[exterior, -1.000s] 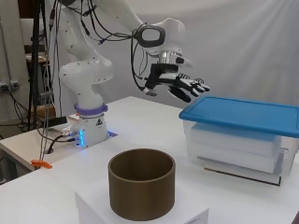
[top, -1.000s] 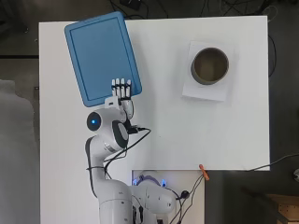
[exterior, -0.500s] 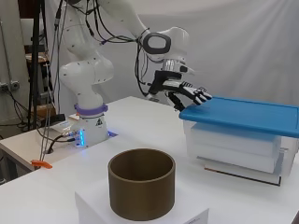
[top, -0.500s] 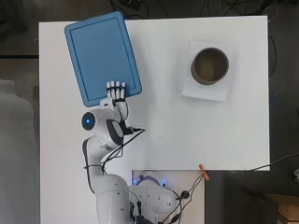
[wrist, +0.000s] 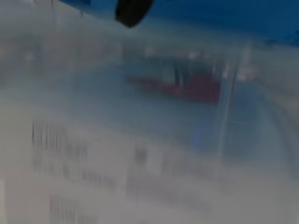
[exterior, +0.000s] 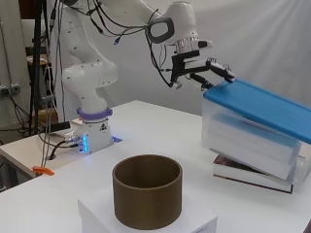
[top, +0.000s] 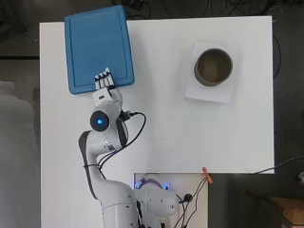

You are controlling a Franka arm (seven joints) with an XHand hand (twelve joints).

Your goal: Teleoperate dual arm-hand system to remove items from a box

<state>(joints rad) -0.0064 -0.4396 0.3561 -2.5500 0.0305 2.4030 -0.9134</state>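
the hand (exterior: 210, 69) is out over the near edge of the blue lid (top: 97, 47), fingers stretched fairly straight and spread a little, fingertips (top: 103, 78) at the lid's rim. the hand is partly open and angled down, with only the fingertips touching the lid. in the side view the fingers reach from the wrist to the lid's corner and touch it there, with the thumb side hanging just off the edge.

the lid sits closed on the clear plastic box (exterior: 252, 141), which stands at the far left corner of the white table (top: 190, 128) as seen from overhead. through the box's clear wall there are pale stacked shapes inside, too vague to name. the box is tilted, its near end lifted by the hand at the lid, off a dark flat book (exterior: 252, 175) that pokes out from under it.

the wrist view is pressed close to the clear wall (wrist: 140, 140): a strip of blue lid along one edge, one dark fingertip (wrist: 134, 10) against it, and a smear of red behind the plastic that cannot be made out.

well apart from the box, a brown open cylinder (top: 213, 67) stands upright on a white block (exterior: 146, 221). its inside looks bare from above. a small orange clip (top: 207, 175) lies at the table's edge near the arm's base.
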